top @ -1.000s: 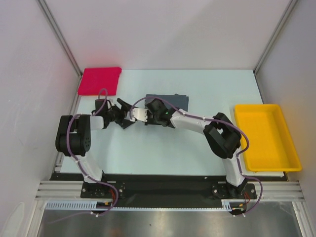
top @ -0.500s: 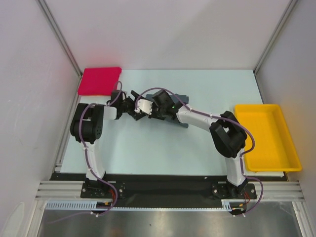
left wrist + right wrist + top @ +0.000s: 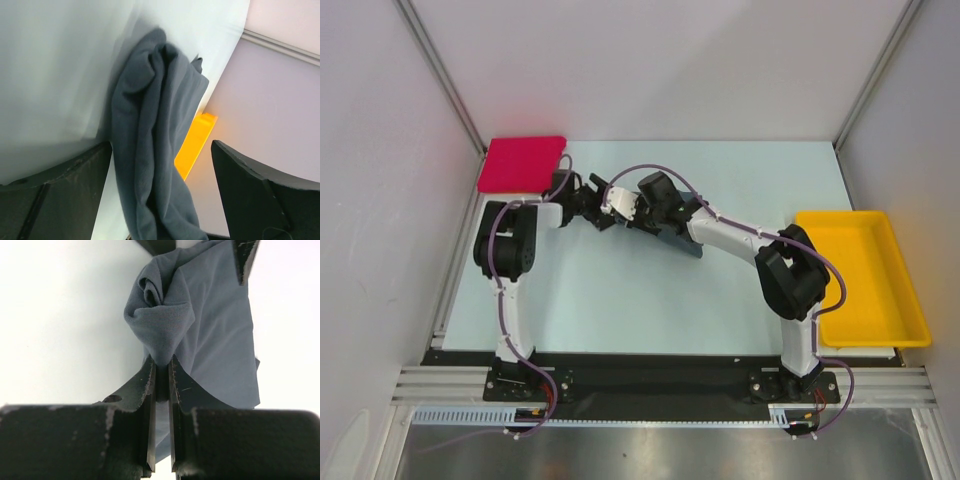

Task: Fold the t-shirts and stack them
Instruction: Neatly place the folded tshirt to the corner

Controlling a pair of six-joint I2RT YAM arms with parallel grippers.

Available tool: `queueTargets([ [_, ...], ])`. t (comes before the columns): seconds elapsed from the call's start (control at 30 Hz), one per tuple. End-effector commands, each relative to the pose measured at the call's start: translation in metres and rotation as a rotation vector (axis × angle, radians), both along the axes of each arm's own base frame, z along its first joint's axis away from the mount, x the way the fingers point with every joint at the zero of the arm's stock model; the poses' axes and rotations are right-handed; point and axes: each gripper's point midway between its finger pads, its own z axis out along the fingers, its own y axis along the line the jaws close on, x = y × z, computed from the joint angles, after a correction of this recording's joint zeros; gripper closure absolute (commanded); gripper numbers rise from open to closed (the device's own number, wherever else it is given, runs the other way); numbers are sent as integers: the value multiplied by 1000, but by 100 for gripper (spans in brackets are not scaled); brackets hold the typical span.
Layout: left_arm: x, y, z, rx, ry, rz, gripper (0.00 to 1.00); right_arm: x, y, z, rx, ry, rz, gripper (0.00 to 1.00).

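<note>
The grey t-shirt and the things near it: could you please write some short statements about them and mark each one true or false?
1. The right tool pinches a fold of the grey t-shirt. True.
2. The left tool is shut tight on the grey t-shirt. False: its fingers stand wide apart, one on either side of the cloth.
3. The red t-shirt lies flat at the far left corner of the table. True.
4. The grey t-shirt lies in the yellow tray. False: no shirt is in the tray; the grey one is between the two tools.
5. The red t-shirt is stacked on the grey one. False: they are apart.
</note>
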Motion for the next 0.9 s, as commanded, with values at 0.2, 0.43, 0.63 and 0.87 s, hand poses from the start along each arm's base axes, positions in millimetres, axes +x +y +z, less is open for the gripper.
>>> queueTargets([
  [0.2,15,-5,-24,69,16,-15,19,8,14,50,123,-53,-7,100],
  [0.43,27,-5,-28,104,-13,-15,34,9,14,50,142,-34,-24,100],
  [0.63,60,6,-13,263,-162,-38,76,0,12,45,184,35,-88,83],
  [0.87,82,24,32,487,-318,-103,100,-19,-32,61,212,131,-344,29],
])
